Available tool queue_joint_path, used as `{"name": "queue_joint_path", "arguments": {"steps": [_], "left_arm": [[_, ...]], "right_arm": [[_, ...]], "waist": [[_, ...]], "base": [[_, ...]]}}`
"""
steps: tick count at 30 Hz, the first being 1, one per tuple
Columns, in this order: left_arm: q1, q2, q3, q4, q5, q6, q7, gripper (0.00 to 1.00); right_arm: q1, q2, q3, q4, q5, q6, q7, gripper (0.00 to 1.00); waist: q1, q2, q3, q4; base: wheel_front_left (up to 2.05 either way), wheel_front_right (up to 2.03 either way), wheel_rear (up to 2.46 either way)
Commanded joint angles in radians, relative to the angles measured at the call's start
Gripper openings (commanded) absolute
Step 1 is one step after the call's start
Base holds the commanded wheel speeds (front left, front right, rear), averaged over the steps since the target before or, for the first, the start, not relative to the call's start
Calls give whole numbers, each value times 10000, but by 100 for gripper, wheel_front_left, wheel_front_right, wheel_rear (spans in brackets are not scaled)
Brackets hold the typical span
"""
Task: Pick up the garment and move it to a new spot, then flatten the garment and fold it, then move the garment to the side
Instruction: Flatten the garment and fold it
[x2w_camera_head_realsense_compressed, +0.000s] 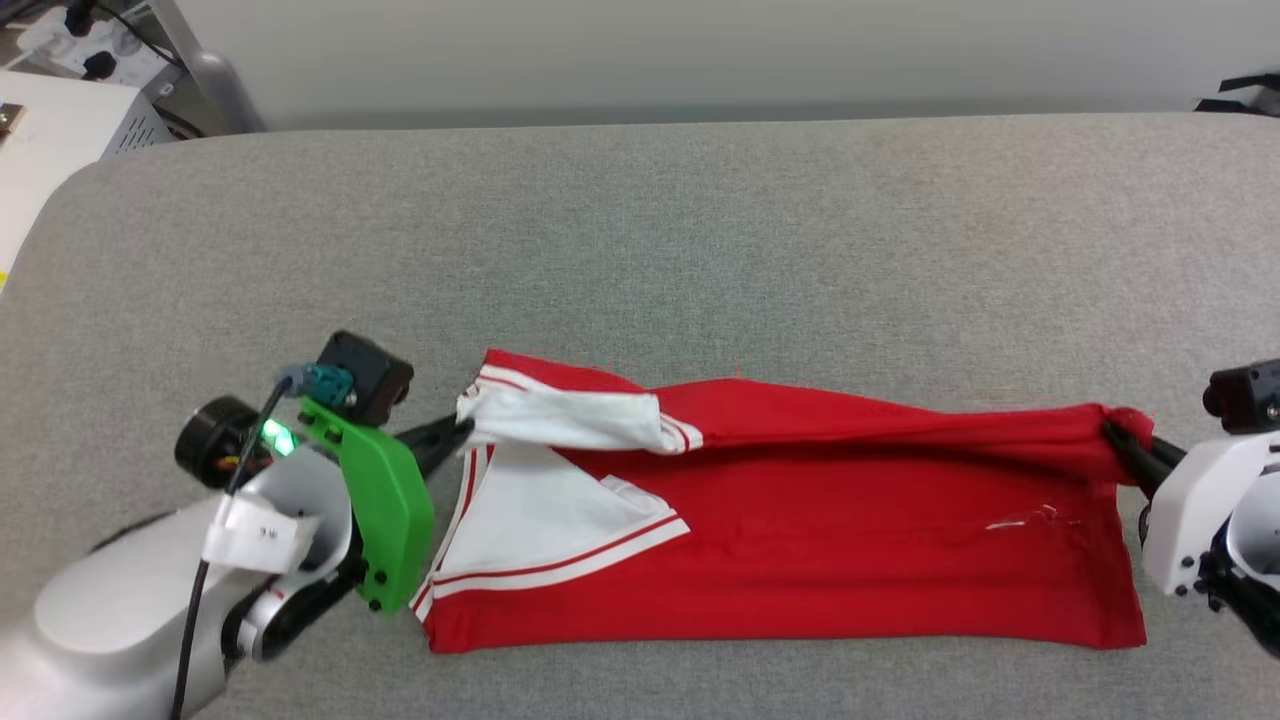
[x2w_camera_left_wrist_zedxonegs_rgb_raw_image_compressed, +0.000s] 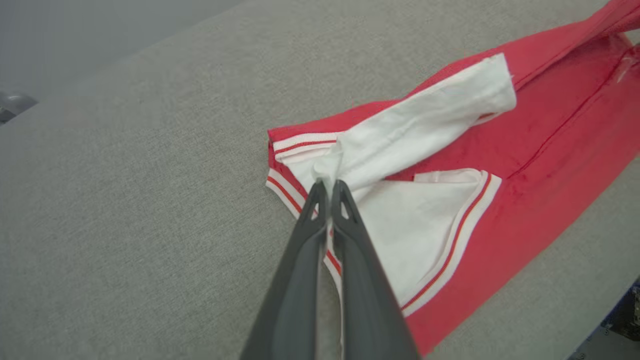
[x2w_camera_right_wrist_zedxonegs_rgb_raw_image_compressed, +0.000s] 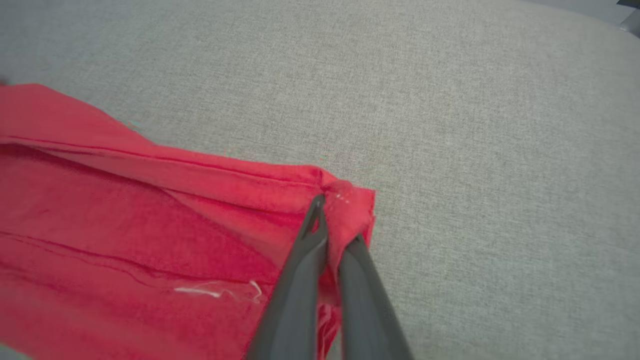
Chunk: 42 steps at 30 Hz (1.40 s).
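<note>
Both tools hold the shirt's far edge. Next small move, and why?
Probably draw the left tool and right tool together toward the robot, laying the pinched far edge of the red short-sleeved jersey onto its near edge. One is shut on the white sleeve, the other on the red hem corner, and the flap stops short of the near edge.

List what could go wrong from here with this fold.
1. The left end effector pinches only a little of the white sleeve on the red short-sleeved shirt; it could slip free.
2. The right end effector holds a small bunched corner; uneven pulling might skew the fold on the grey fabric surface.
</note>
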Motion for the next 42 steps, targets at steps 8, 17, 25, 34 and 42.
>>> {"name": "queue_joint_path", "arguments": {"steps": [8, 17, 25, 34, 42], "left_arm": [[1514, 303, -53, -372, -335, 520, -147, 0], [2360, -182, -68, 251, -491, 540, -328, 0], [2623, -436, 519, 530, -137, 1152, -2163, 100], [3171, -611, 1727, 401, 591, 2570, -3578, 100], [4351, -1303, 4213, -340, 2730, 3377, -3620, 100]], "right_arm": [[1173, 94, -266, -220, 177, -7, 48, 0], [1727, 434, -326, -45, 167, -7, 130, 31], [2002, 319, -918, -1039, 271, -7, -313, 100], [2413, -312, -2437, -2828, 337, -7, 404, 100], [2671, -1027, -2946, -3111, 985, -7, 2703, 100]], "waist": [[1, 0, -191, 21], [1, 0, 5, 38], [1, 0, -326, 102], [1, 0, -540, 224], [1, 0, -394, 414]], "base": [[0, 0, 0], [0, 0, 0], [0, 0, 0], [0, 0, 0], [0, 0, 0]]}}
